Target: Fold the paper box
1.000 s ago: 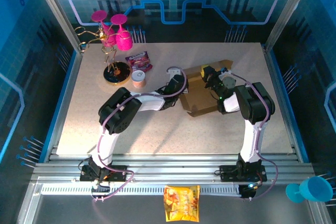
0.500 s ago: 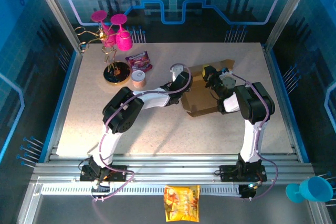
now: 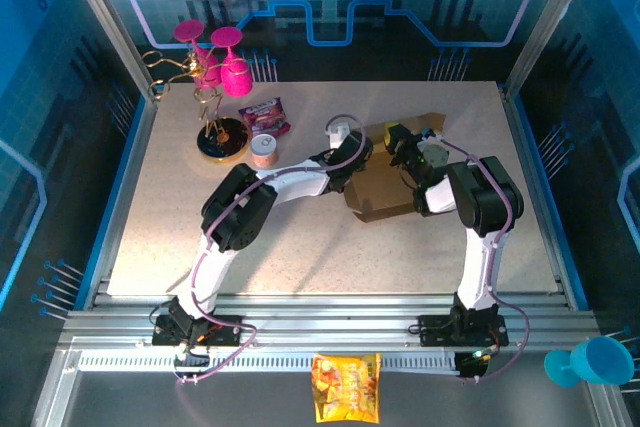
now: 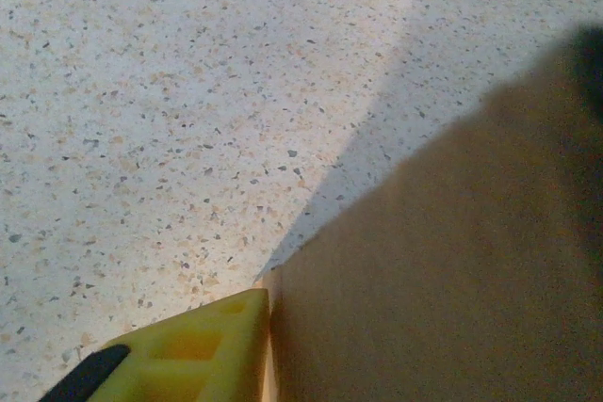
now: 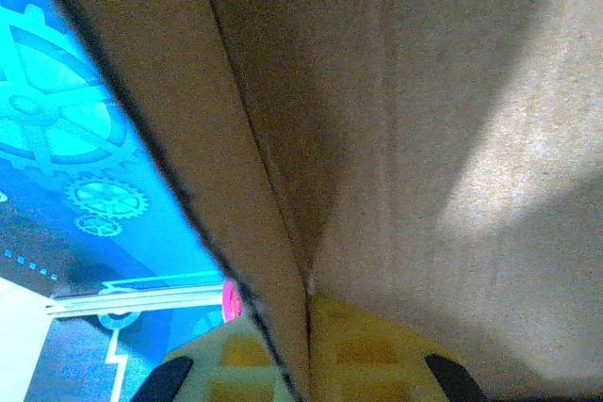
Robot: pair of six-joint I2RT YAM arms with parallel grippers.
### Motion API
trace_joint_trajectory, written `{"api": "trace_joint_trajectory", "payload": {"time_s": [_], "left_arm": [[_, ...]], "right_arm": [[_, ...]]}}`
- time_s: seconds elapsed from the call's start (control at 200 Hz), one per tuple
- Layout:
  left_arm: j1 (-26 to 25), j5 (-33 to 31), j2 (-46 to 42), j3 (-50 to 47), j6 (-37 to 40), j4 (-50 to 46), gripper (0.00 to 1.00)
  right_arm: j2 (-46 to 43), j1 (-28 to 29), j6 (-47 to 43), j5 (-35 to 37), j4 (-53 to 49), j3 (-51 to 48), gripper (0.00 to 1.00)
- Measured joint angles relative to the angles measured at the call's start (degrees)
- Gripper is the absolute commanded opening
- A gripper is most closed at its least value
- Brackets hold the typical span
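- The bench (image 3: 300,237) carries the paper box (image 3: 378,195) right of centre.
- The right tool (image 5: 306,355) is clamped on a cardboard flap near the box's far edge.
- The left tool (image 3: 352,154) touches the box's left edge; whether it grips, I cannot tell.

Well off to the left of the left claw (image 3: 355,155), a gold wire stand (image 3: 215,107) is holding pink goblets (image 3: 231,71). A purple snack packet (image 3: 264,114) and a small round tub (image 3: 264,150) are lying between the stand and that claw. A yellow snack bag (image 3: 346,387) is lying far on the claw's near side, off the speckled table (image 3: 200,237), and a teal cup (image 3: 592,362) is sitting farther right.
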Motion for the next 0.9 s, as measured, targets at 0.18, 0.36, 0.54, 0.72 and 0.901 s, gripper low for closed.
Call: {"api": "trace_joint_trajectory", "payload": {"time_s": [0.18,0.36,0.54,0.72,0.901], "left_arm": [[0.3,0.0,1.4,2.5,-1.9,-2.6,0.20],[0.3,-0.6,2.3,4.9,-1.9,-5.7,0.00],[0.3,-0.9,2.3,5.0,-1.8,-6.2,0.00],[0.5,-1.4,2.2,5.0,-1.8,-6.8,0.00],[1.6,-1.5,-0.4,3.1,-1.2,-10.1,0.00]], "right_arm": [[0.0,0.0,0.3,-0.1,0.0,0.0,0.00],[0.0,0.3,0.4,0.0,-0.2,0.8,0.00],[0.0,0.3,0.4,0.0,-0.7,1.0,0.00],[-2.9,0.5,0.6,-0.2,-5.9,0.2,0.44],[-14.9,0.3,-2.5,-0.3,-22.4,-2.4,0.67]]}}
